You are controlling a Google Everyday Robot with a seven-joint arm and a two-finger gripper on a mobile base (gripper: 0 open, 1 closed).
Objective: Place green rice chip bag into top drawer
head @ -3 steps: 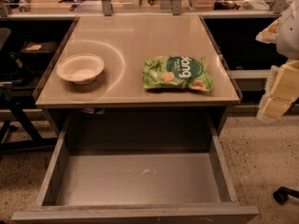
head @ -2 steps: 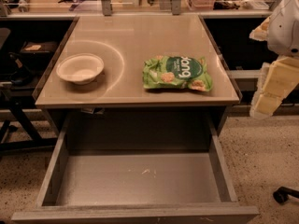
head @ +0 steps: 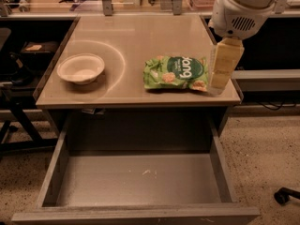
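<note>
The green rice chip bag (head: 176, 72) lies flat on the right part of the tabletop (head: 140, 36), near its front edge. The top drawer (head: 138, 179) is pulled out below the tabletop, and its grey floor holds nothing. My gripper (head: 219, 78) hangs down from the white arm (head: 239, 6) at the upper right. It is just right of the bag's right end, well above the tabletop's right side, and holds nothing that I can see.
A white bowl (head: 81, 68) stands on the left part of the tabletop. Shelving and clutter run along the back. A black frame (head: 18, 111) stands at the left. A caster (head: 286, 194) rests on the speckled floor at the right.
My arm and gripper have moved left from the right edge of the view toward the bag, coming in over the tabletop's right side. The bag, bowl and drawer have not moved.
</note>
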